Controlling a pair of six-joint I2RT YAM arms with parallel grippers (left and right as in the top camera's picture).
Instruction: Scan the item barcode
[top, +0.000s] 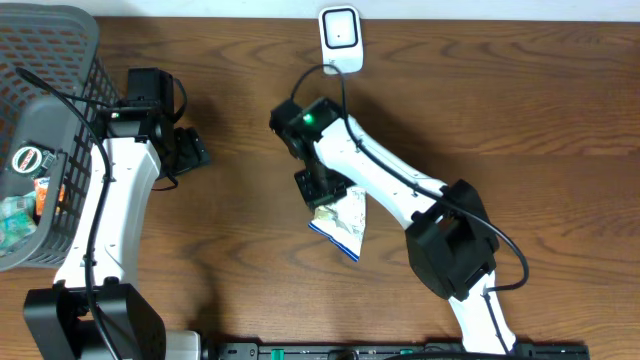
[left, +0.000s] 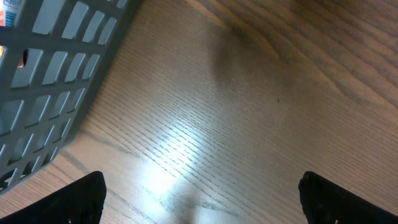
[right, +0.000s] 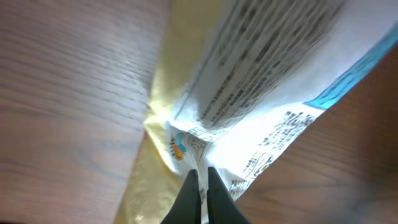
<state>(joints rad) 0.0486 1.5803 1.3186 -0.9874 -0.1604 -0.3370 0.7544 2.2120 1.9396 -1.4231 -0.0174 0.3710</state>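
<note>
Wood table | R pincer clamped on snack packet edge | L pincer wide apart above table

Brown wood-grain table. Far left, grey lattice basket. Far centre, white scanner with a dark window. White arms with black joints. Packet: white, black print, blue edge, yellow-gold side.

The right end effector, its two dark fingers pressed together, pinches the lower edge of a white and gold crinkled plastic packet with black print and a blue border. The brown wooden tabletop lies behind it.
</note>
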